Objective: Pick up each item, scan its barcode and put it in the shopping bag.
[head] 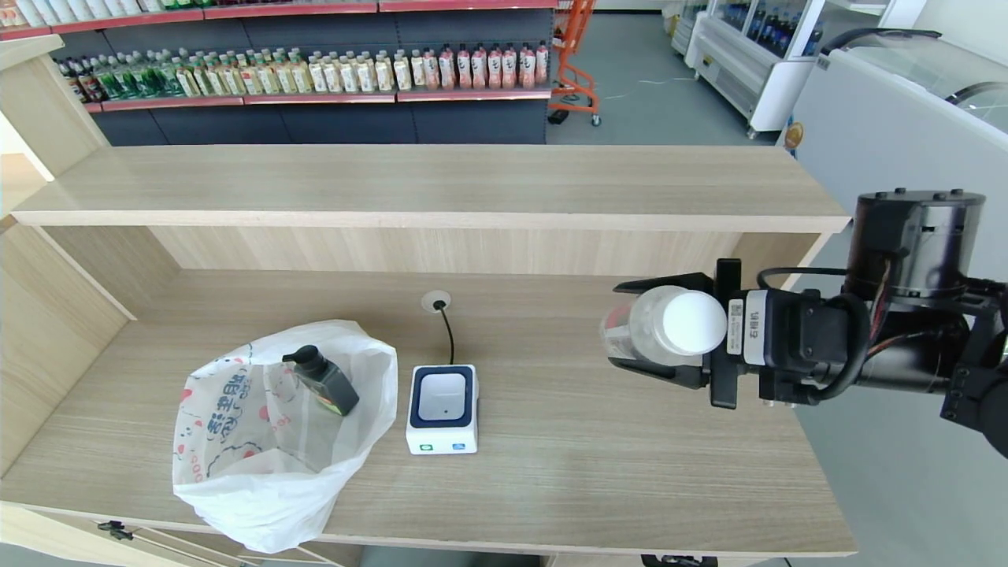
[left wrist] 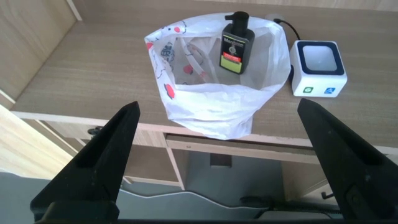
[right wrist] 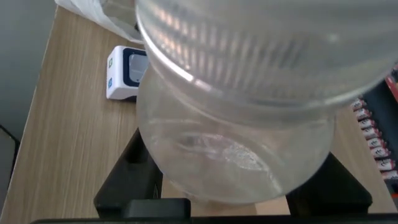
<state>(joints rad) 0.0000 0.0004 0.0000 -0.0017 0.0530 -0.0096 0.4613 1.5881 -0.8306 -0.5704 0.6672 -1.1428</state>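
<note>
My right gripper (head: pixel 622 327) is shut on a clear plastic bottle (head: pixel 669 323) with a white cap, held upright above the right end of the wooden counter (head: pixel 598 465). From the right wrist, the bottle (right wrist: pixel 236 124) sits close up between the dark fingers (right wrist: pixel 124 183). A white shopping bag (head: pixel 268 429) stands open at the counter's front left, with a black pump bottle (head: pixel 324 382) standing inside it. The white barcode scanner (head: pixel 442 408) stands just right of the bag. My left gripper (left wrist: pixel 217 112) hangs open over the counter's front edge, before the bag (left wrist: pixel 211 99).
A black cable (head: pixel 449 335) runs from the scanner back to a grommet in the counter. A raised wooden ledge (head: pixel 425 185) closes off the back, and a side wall (head: pixel 47 315) the left. Behind it are drink shelves (head: pixel 315 75); a white freezer (head: pixel 890 118) stands at right.
</note>
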